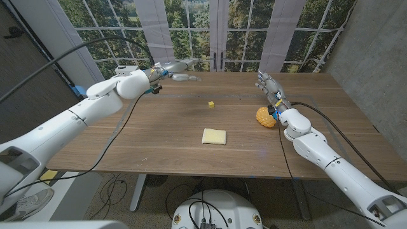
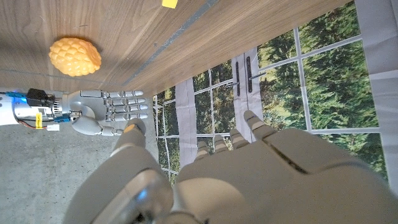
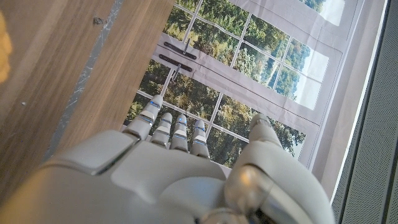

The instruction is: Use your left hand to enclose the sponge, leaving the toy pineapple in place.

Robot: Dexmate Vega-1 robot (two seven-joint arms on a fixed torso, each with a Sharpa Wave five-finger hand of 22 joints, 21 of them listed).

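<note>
Your left hand (image 1: 173, 70) hangs empty, fingers apart, near the bench's (image 1: 159, 137) far edge; the reach is unstarted. Bring it down over the sponge (image 1: 214, 136) mid-bench, clear of the pineapple (image 1: 265, 117).

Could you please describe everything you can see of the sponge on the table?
The sponge is a pale yellow, flat, roughly square pad that looks soft, lying flat on the wooden table near its middle. Nothing touches it: the left hand is raised at the far edge, and the toy pineapple sits apart to its right.
</note>
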